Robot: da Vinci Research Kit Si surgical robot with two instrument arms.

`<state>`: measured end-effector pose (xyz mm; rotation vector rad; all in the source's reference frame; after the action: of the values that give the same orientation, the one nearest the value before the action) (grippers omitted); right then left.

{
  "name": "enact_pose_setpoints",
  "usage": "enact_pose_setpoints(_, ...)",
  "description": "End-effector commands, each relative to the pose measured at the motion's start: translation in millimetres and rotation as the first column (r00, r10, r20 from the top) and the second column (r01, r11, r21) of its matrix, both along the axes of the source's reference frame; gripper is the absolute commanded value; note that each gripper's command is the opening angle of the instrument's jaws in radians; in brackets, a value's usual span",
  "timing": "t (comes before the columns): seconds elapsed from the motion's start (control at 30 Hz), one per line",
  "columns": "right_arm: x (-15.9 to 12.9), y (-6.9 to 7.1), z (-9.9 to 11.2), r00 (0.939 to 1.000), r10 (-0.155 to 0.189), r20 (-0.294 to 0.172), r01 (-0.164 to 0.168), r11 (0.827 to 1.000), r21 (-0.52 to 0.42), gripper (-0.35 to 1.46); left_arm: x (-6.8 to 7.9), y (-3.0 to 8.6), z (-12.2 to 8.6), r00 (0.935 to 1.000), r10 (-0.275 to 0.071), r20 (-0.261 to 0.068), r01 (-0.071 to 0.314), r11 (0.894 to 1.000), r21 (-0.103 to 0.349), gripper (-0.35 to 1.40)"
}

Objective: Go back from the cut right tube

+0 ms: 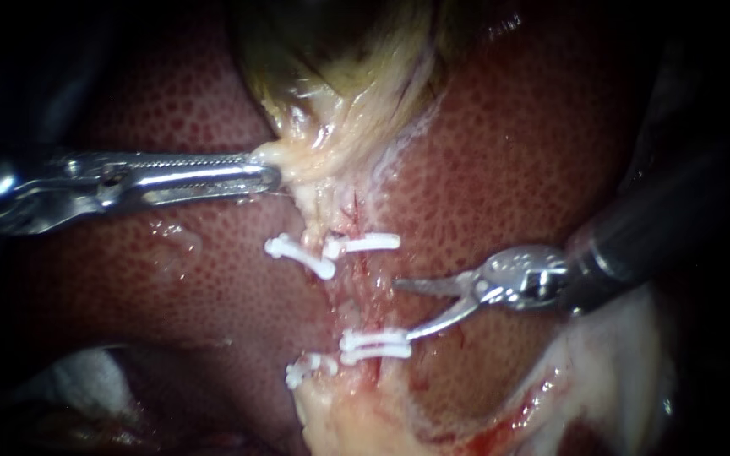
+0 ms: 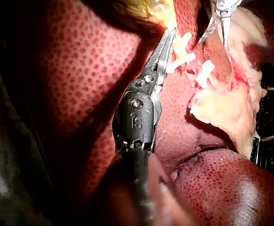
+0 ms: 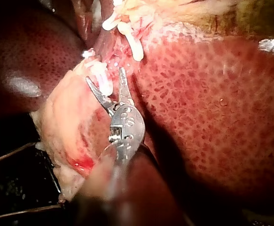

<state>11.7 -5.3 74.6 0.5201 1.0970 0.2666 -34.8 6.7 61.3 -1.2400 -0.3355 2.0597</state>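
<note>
My right instrument (image 1: 402, 311) comes in from the right with its two thin blades open. They stand just right of the reddish strip (image 1: 363, 291) between the upper right clip (image 1: 365, 245) and the lower right clip (image 1: 373, 342). The lower blade's tip lies against the lower clip. Two more white clips (image 1: 299, 253) (image 1: 306, 368) sit to the left. My left instrument (image 1: 270, 173) is shut on pale tissue at the gallbladder's (image 1: 331, 76) lower end. The right wrist view shows the open blades (image 3: 105, 75) beside a clip (image 3: 100, 73). In the left wrist view, the left instrument's jaws (image 2: 168, 37) reach the pale tissue.
Dark red speckled liver (image 1: 171, 279) surrounds the clipped strip. Pale fatty tissue (image 1: 618, 363) with some blood lies under the right instrument's shaft. Whitish gauze (image 1: 78, 371) shows at the lower left. Thin wires (image 3: 14, 155) cross a dark area beyond the tissue edge.
</note>
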Motion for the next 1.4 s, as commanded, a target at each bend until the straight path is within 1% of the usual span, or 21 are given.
enact_pose_setpoints(0.03, -0.6, 0.5, -0.6, 1.0, 0.007, -0.002, -0.007, 1.0, -0.015, 1.43, 0.0, 0.0, 0.0, 1.0, 0.0, 0.0, 0.0, 1.0, 0.0, -0.35)
enact_pose_setpoints(0.13, -1.8, 1.5, -1.8, 0.9998, 0.017, 0.0, -0.017, 0.999, -0.041, 1.43, 0.0, -0.1, 0.1, 1.0, 0.0, 0.0, 0.0, 1.0, 0.0, -0.35)
enact_pose_setpoints(0.23, -2.5, 2.0, -2.7, 0.9997, 0.023, 0.004, -0.023, 0.997, -0.071, 1.43, -0.1, -0.1, 0.3, 1.0, 0.0, 0.0, 0.0, 1.0, -0.001, -0.35)
enact_pose_setpoints(0.47, -2.8, 2.3, -3.7, 0.9992, 0.035, 0.018, -0.032, 0.993, -0.117, 1.43, -0.6, -0.2, 1.6, 1.0, -0.002, -0.003, 0.002, 1.0, -0.006, -0.35)
enact_pose_setpoints(0.5, -2.9, 2.2, -3.7, 0.9992, 0.035, 0.019, -0.032, 0.992, -0.122, 1.43, -0.7, -0.2, 1.9, 1.0, -0.004, -0.001, 0.004, 1.0, -0.009, -0.35)
enact_pose_setpoints(0.57, -2.9, 2.2, -3.7, 0.9992, 0.034, 0.02, -0.031, 0.991, -0.127, 1.43, -1.0, -0.3, 2.7, 1.0, -0.001, -0.007, 0.001, 1.0, -0.009, -0.35)
enact_pose_setpoints(0.63, -3.0, 2.1, -3.7, 0.9992, 0.034, 0.02, -0.031, 0.991, -0.128, 1.43, -1.6, -0.6, 3.8, 0.9999, 0.001, -0.016, -0.001, 1.0, -0.012, -0.35)
enact_pose_setpoints(0.8, -3.1, 2.1, -3.7, 0.9992, 0.035, 0.021, -0.032, 0.991, -0.128, 1.43, -4.0, -1.3, 7.1, 0.999, 0.034, -0.028, -0.034, 0.999, -0.011, -0.35)
enact_pose_setpoints(0.87, -3.1, 2.1, -3.7, 0.9992, 0.035, 0.021, -0.032, 0.991, -0.128, 1.43, -4.7, -1.5, 8.1, 0.9988, 0.038, -0.032, -0.038, 0.999, -0.005, -0.35)
enact_pose_setpoints(1.03, -3.1, 2.0, -3.7, 0.9991, 0.038, 0.02, -0.035, 0.991, -0.129, 1.43, -5.6, -1.5, 10.2, 0.9982, 0.047, -0.037, -0.047, 0.999, 0.008, -0.35)
enact_pose_setpoints(1.2, -3.1, 2.0, -3.7, 0.9991, 0.038, 0.02, -0.035, 0.991, -0.129, 1.43, -6.0, -1.7, 11.1, 0.9981, 0.048, -0.038, -0.047, 0.999, 0.018, -0.35)
enact_pose_setpoints(1.4, -3.1, 2.0, -3.7, 0.999, 0.039, 0.021, -0.036, 0.991, -0.129, 1.43, -6.1, -1.8, 11.0, 0.9981, 0.05, -0.036, -0.049, 0.999, 0.018, -0.35)
